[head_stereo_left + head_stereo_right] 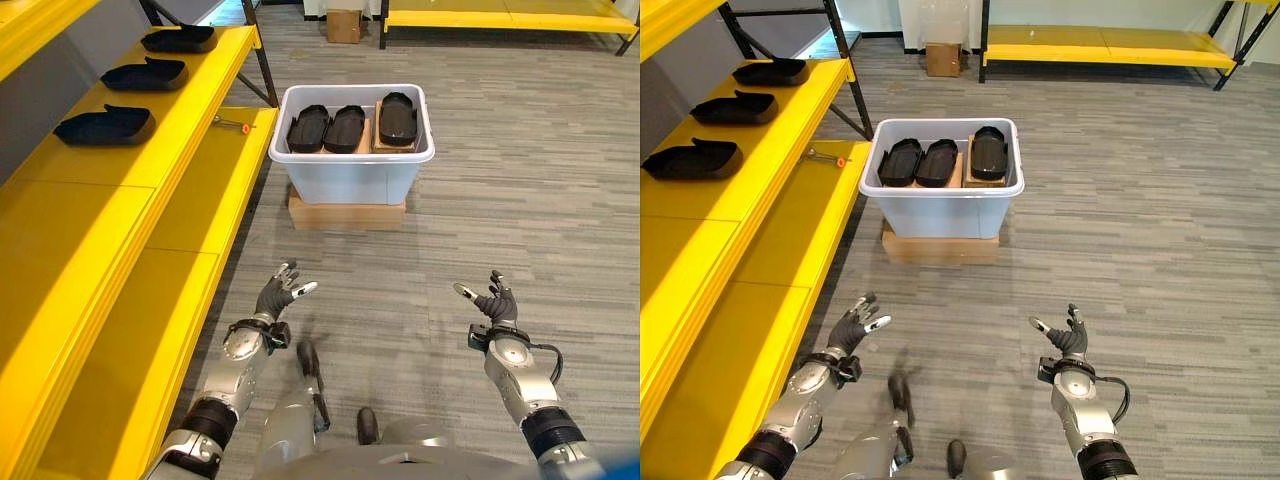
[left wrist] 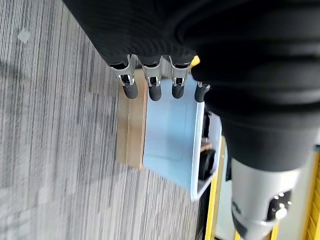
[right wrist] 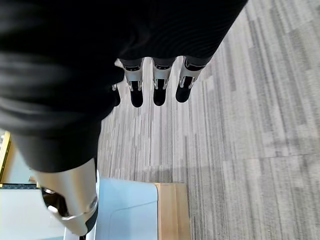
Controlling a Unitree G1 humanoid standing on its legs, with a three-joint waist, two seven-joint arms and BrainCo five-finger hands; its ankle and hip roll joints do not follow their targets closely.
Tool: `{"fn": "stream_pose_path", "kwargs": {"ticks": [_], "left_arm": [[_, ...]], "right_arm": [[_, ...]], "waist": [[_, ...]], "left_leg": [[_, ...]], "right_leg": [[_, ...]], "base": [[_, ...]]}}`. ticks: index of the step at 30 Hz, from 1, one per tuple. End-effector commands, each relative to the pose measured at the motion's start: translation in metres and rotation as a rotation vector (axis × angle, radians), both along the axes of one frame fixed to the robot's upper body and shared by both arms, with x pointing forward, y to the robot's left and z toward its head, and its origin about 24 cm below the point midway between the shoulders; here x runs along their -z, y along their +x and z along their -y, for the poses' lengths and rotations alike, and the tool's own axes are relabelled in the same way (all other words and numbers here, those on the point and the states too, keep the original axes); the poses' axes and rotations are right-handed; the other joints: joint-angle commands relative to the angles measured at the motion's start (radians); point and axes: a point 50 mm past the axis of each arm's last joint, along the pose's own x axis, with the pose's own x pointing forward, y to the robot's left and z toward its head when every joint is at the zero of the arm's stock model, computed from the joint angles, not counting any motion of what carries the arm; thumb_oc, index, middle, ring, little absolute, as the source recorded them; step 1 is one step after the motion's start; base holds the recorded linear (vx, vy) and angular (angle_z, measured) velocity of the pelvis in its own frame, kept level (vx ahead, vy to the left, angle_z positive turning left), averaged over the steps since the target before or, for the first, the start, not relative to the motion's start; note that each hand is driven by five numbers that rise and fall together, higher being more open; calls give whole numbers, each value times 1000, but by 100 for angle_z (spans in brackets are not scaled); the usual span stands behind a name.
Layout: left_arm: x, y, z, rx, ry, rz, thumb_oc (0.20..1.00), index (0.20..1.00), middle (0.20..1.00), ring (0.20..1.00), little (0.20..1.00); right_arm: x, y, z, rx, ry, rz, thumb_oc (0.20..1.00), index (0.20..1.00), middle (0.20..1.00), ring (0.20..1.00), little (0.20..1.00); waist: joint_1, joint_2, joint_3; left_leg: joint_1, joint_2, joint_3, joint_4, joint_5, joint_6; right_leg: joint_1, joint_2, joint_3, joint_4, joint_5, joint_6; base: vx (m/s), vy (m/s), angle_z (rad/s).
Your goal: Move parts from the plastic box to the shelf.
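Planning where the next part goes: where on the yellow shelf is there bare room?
The yellow shelf is bare on its near stretch, from the nearest black part towards the robot. The far stretch is crowded with three black parts in a row. The lower ledge is bare short of the small tool.

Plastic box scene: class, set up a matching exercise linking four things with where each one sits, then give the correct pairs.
Things:
1. plastic box
2. three black parts
3. screwdriver
4. small cardboard box

Places:
A. lower yellow shelf board
B. far floor, beside the shelf post
C. inside the box
D. on a flat cardboard base

Pairs: 1-D, 2-C, 3-A, 4-B
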Motion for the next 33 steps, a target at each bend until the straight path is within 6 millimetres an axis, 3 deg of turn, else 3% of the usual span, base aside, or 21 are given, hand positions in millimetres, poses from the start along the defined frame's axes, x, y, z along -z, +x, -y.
{"fn": "stream_pose_path", "kwargs": {"ticks": [1,2,3,5,7,11,14,16,18,20,22,24,26,28,33], "left_arm": [[-20,8,-9,-33,43,139,1000,1000,1000,1000,1000],[-18,5,-18,-68,71,142,1000,1000,1000,1000,1000],[-18,5,-19,-71,75,143,1000,1000,1000,1000,1000],[-24,10,-24,-40,156,157,1000,1000,1000,1000,1000],[-25,12,-26,-21,195,159,1000,1000,1000,1000,1000],[-25,14,-23,16,219,146,1000,1000,1000,1000,1000],[-22,13,-24,21,222,135,1000,1000,1000,1000,1000],[-21,10,-23,43,237,131,1000,1000,1000,1000,1000],[-20,7,-23,48,226,127,1000,1000,1000,1000,1000],[-22,8,-23,57,207,132,1000,1000,1000,1000,1000],[-24,9,-23,72,210,139,1000,1000,1000,1000,1000],[-27,10,-22,68,215,145,1000,1000,1000,1000,1000],[-26,7,-19,46,214,150,1000,1000,1000,1000,1000],[-26,5,-15,45,201,153,1000,1000,1000,1000,1000],[-20,2,-6,73,154,140,1000,1000,1000,1000,1000]], "right_arm": [[-10,-4,2,-68,-3,78,1000,1000,1000,1000,1000],[-13,2,1,-109,-1,90,1000,1000,1000,1000,1000],[-14,3,1,-111,1,93,1000,1000,1000,1000,1000],[-17,8,-2,-101,29,103,1000,1000,1000,1000,1000],[-17,11,-7,-97,54,109,1000,1000,1000,1000,1000],[-19,18,-20,-102,73,120,1000,1000,1000,1000,1000],[-20,25,-25,-111,84,129,1000,1000,1000,1000,1000],[-21,26,-29,-110,86,135,1000,1000,1000,1000,1000],[-22,27,-28,-103,78,141,1000,1000,1000,1000,1000],[-25,26,-23,-96,66,151,1000,1000,1000,1000,1000],[-27,25,-19,-88,59,156,1000,1000,1000,1000,1000],[-27,23,-17,-86,55,159,1000,1000,1000,1000,1000],[-29,21,-16,-87,38,167,1000,1000,1000,1000,1000],[-28,18,-16,-89,15,160,1000,1000,1000,1000,1000],[-21,13,-14,-3,-4,109,1000,1000,1000,1000,1000]], "waist": [[19,-14,-8],[32,-14,-7],[36,-10,-9],[48,-17,-21],[57,-31,-37],[80,-56,-71],[97,-38,-77],[93,-22,-68],[77,3,-58],[60,12,-43],[46,4,-30],[28,-3,-2],[19,5,18],[5,-3,10],[-9,-19,-22]], "left_leg": [[51,12,7,16,78,-18],[80,8,4,22,77,-14],[82,11,5,24,78,-13],[104,-21,31,125,45,11],[125,-51,28,151,28,34],[184,-109,2,102,7,77],[224,-114,-23,94,-19,101],[273,-119,-32,85,-37,118],[321,-113,-36,65,-38,119],[357,-112,-57,53,-40,113],[379,-115,-71,50,-51,108],[436,-101,-89,28,-69,100],[475,-74,-97,16,-95,93],[479,-69,-92,16,-107,87],[481,-49,-34,29,-108,65]], "right_leg": [[-10,-43,38,155,-73,134],[10,-54,41,185,-113,144],[9,-52,41,189,-115,144],[27,-63,2,270,-150,154],[4,-66,-10,373,-77,182],[-55,-28,45,601,197,281],[-148,-22,6,824,248,300],[-261,-63,-43,929,208,289],[-356,-86,-80,878,152,258],[-390,-102,-93,718,110,234],[-393,-130,-100,505,113,226],[-411,-177,-116,278,166,237],[-473,-215,-99,249,225,255],[-438,-202,-67,206,196,257],[-333,-186,-96,150,159,233]], "base": [[566,334,-95],[361,235,-88],[610,400,-87],[489,343,-104],[326,254,-31],[225,178,3],[201,148,-9],[221,171,-25],[203,92,-6],[223,-17,2],[254,-106,33],[404,-224,70],[404,-255,41],[378,-249,31],[326,-182,41]]}}
